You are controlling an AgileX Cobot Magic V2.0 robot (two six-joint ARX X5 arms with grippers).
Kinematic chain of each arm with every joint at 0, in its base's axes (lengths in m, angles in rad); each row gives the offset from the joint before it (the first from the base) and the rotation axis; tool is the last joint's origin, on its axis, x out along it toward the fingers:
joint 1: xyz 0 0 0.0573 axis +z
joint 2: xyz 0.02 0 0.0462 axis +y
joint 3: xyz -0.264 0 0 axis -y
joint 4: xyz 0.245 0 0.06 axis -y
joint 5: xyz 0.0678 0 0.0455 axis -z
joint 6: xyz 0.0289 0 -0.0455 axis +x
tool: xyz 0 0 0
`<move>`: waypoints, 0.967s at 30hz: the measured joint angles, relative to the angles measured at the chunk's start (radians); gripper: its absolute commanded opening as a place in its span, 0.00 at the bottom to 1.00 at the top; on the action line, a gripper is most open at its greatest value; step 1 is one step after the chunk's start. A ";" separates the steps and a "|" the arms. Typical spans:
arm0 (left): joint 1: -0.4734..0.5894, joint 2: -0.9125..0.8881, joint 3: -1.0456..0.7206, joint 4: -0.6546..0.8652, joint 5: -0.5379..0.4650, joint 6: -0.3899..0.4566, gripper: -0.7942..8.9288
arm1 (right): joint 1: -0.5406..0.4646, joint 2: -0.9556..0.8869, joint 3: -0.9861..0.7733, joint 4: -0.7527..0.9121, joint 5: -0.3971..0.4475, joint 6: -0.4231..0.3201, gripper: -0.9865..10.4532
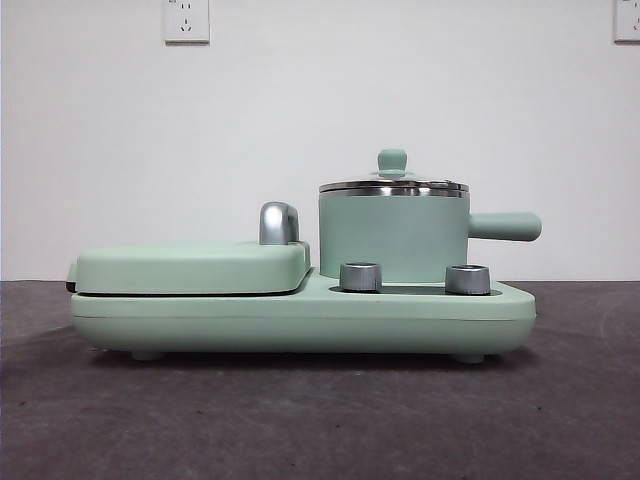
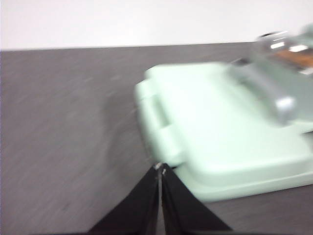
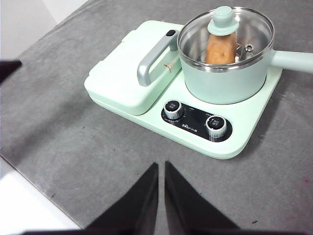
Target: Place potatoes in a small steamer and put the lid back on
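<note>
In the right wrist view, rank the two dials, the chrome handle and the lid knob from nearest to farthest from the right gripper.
From the right gripper:
1. The two dials, left one and right one, on the base's front panel; too close to call.
2. Chrome handle, on the flat cover beside the steamer.
3. Lid knob, atop the steamer, farthest.

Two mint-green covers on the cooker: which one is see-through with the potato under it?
The glass lid on the small steamer; the potato shows through it. The flat griddle cover beside it is opaque, with a chrome handle.
</note>
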 measured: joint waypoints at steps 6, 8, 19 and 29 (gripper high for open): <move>0.129 -0.135 -0.174 0.005 -0.004 0.012 0.09 | 0.000 0.000 0.000 0.000 0.000 0.000 0.10; 0.157 -0.155 -0.205 0.026 -0.005 0.014 0.09 | 0.000 0.000 0.000 0.000 0.000 0.000 0.10; 0.217 -0.251 -0.285 0.134 -0.004 0.012 0.09 | 0.000 0.000 0.000 0.000 0.000 0.000 0.10; 0.217 -0.251 -0.285 0.135 -0.003 0.011 0.09 | 0.000 -0.001 0.000 0.001 0.000 0.000 0.10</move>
